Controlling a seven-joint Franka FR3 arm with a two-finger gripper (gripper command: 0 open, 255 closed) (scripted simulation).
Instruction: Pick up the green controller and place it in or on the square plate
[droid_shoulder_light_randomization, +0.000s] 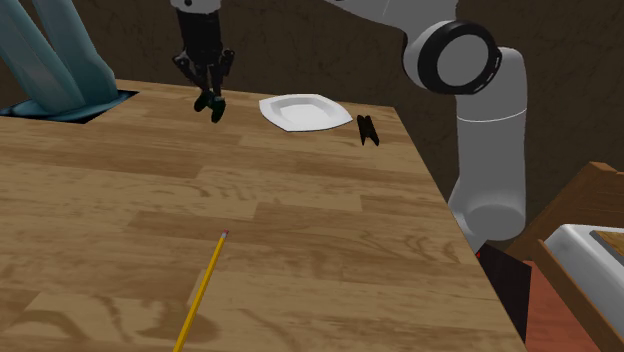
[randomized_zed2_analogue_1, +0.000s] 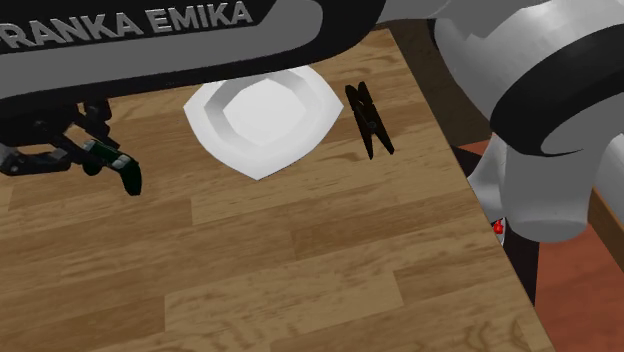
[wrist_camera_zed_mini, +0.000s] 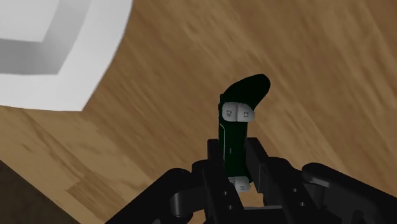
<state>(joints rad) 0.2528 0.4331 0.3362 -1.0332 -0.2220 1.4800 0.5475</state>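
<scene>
One yellow pencil (droid_shoulder_light_randomization: 205, 285) nearest the shoulder camera, flat on the wooden table (droid_shoulder_light_randomization: 330, 250), pink eraser end pointing toward the far edge. Lies well apart from all other items on the surface.

Further along, close to the far edge: black gripper (droid_shoulder_light_randomization: 208, 98), hanging down from the white arm (droid_shoulder_light_randomization: 490, 120). Clasps the green controller (droid_shoulder_light_randomization: 215, 110) between both fingers, set narrow. In the wrist view, fingers (wrist_camera_zed_mini: 216, 159) pressed against either side of the controller (wrist_camera_zed_mini: 238, 121). Dark green body projects past the fingertips, curves at the free end, and carries two small white buttons (wrist_camera_zed_mini: 238, 113) with lettering. Appears raised off the wood; contact with the table cannot be confirmed from the shoulder view.

Next, to the shoulder view's right of the gripper: white square plate (droid_shoulder_light_randomization: 300, 110), rounded corners, raised rim, flat on the table. Sits near the held controller but apart from it. In the second exterior view, gripper (randomized_zed2_analogue_1: 100, 158) and controller (randomized_zed2_analogue_1: 130, 180) at the left, plate (randomized_zed2_analogue_1: 262, 115) to the right of them, bare wood between.

Past the plate, further to the shoulder view's right: black clothespin (droid_shoulder_light_randomization: 368, 130), lying flat, just beside the plate rim without touching, close to the table's edge.

Farthest back: teal shape (droid_shoulder_light_randomization: 60, 60) at the far corner on the shoulder view's left, and a brown wall (droid_shoulder_light_randomization: 300, 40) behind the table
</scene>
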